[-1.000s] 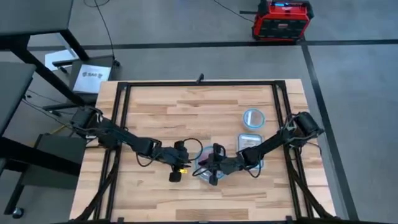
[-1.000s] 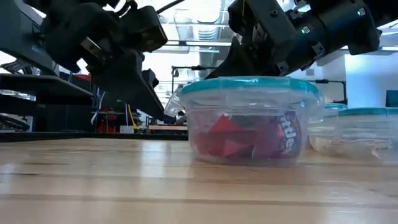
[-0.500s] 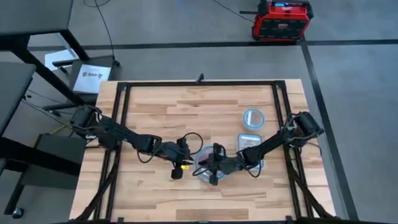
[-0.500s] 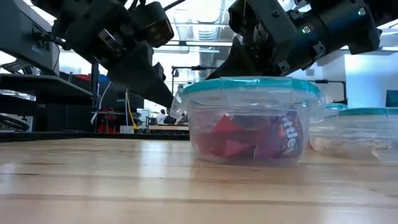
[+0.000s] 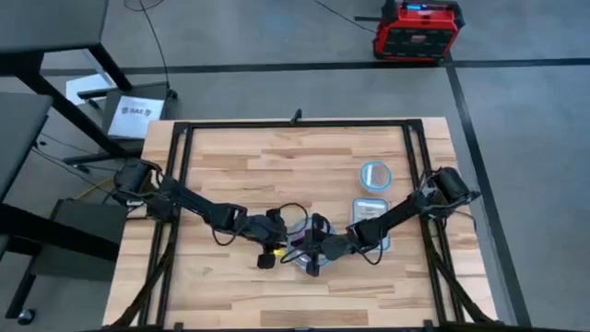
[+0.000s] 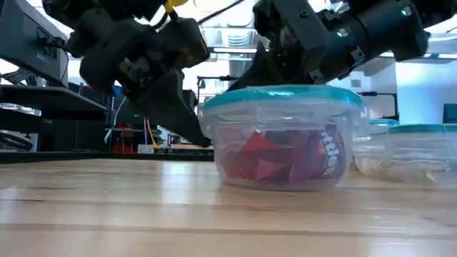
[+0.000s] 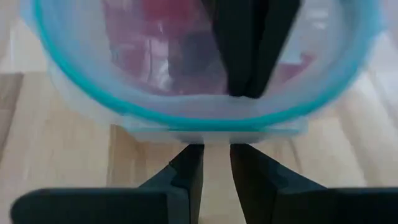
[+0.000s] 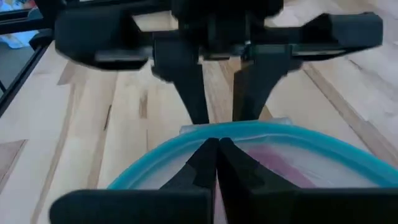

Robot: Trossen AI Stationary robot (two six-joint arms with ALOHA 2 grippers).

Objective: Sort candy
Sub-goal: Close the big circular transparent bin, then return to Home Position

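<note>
Two dark arms meet over one clear round bowl [image 6: 284, 135] with a bluish rim, which stands on the wooden bench [image 5: 277, 166] toward its near edge. Inside it lies the candy [image 6: 282, 158], red and purple wrapped pieces heaped against the clear wall, one purple wrapper showing white letters. The left hand [image 7: 216, 177] sits low, just outside the bowl's rim, its fingers a narrow gap apart with bare wood showing between them and nothing gripped. The right hand [image 8: 216, 163] reaches over the rim from the opposite side, its two fingers pressed together at the tips above the candy; whether anything is pinched between them cannot be told. In the high view both hands crowd the bowl from either side. A second round bowl [image 5: 375, 173] stands farther back toward the bench's right side, and a clear rectangular tub [image 5: 371, 211] lies between it and the near bowl, partly under the right arm
</note>
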